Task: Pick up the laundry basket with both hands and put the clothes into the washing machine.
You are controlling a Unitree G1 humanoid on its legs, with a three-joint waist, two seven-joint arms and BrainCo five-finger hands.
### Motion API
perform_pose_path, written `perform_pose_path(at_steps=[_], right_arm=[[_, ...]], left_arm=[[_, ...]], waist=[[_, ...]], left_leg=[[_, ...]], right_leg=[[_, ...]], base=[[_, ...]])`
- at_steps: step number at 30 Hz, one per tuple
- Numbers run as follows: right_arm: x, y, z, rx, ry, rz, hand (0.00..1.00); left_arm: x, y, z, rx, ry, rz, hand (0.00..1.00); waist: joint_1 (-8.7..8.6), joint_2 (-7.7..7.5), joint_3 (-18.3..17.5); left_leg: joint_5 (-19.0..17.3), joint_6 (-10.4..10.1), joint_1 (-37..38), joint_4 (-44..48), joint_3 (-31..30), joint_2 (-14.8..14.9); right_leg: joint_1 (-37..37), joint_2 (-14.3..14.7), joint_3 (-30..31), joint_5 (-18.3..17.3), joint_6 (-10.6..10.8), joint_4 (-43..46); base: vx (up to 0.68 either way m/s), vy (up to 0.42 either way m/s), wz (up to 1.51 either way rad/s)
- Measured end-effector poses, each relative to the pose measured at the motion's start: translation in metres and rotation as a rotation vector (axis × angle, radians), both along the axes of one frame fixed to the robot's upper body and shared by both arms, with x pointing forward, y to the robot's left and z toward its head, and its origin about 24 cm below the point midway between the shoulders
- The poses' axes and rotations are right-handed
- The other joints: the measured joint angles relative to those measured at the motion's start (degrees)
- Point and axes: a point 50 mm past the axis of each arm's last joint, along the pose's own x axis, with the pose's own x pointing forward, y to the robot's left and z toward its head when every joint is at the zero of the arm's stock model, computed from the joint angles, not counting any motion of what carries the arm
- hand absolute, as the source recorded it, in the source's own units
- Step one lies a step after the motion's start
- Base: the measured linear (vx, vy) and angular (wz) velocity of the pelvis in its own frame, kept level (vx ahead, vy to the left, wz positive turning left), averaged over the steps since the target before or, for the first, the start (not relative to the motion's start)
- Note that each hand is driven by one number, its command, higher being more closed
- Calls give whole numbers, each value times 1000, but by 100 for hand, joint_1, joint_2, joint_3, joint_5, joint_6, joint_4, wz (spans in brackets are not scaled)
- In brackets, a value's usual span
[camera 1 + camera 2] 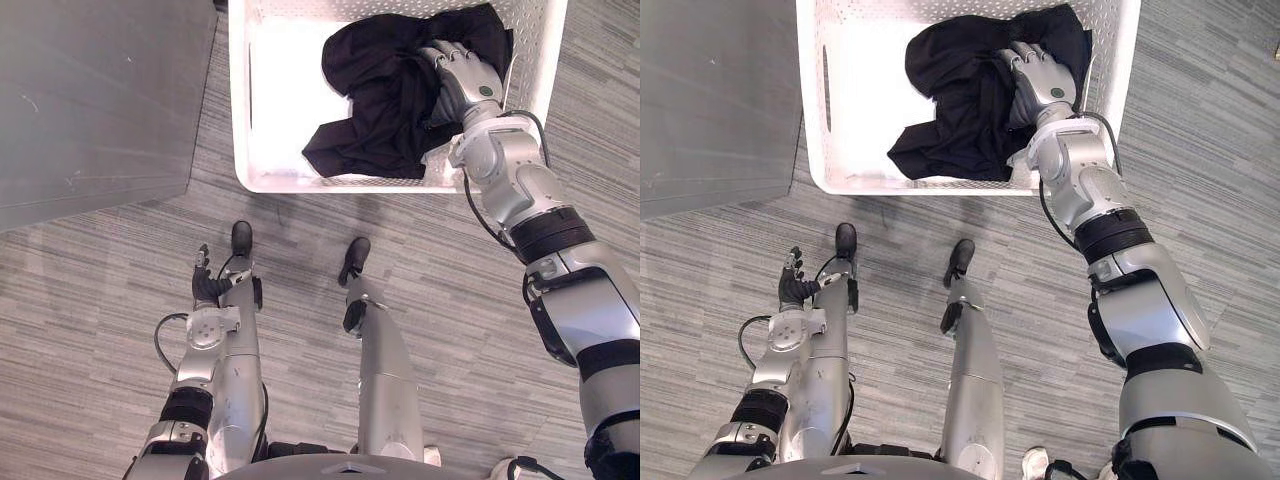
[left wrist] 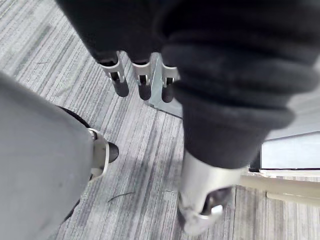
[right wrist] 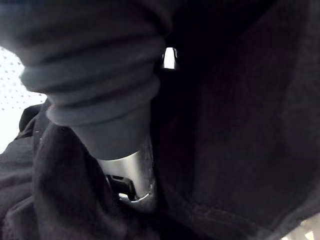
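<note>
White laundry basket (image 1: pixel 262 170) on floor (image 1: pixel 90 320), black clothes (image 1: pixel 380 110) inside; right robot hand (image 1: pixel 462 72) on clothes, grip cannot be told; left robot hand (image 1: pixel 205 283) relaxed open, empty.

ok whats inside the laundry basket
A black garment bunched in the right side of the white laundry basket, the right hand resting on it. Anything under the cloth is hidden.

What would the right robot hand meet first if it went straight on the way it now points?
The black clothes in the white basket; the right robot hand seems to rest on them.
</note>
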Motion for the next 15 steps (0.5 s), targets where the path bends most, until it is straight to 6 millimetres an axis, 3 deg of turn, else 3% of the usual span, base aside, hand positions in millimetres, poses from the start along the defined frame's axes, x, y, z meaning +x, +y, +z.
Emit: perform_pose_path(at_steps=[15], right_arm=[[0,-4,4,32,-7,-7,100]], left_arm=[[2,1,2,-3,-9,11,0]], waist=[[0,0,0]], left_leg=[[-64,31,-75,147,8,3]], right_leg=[[-46,-7,23,-3,5,60]], base=[[39,-2,-1]])
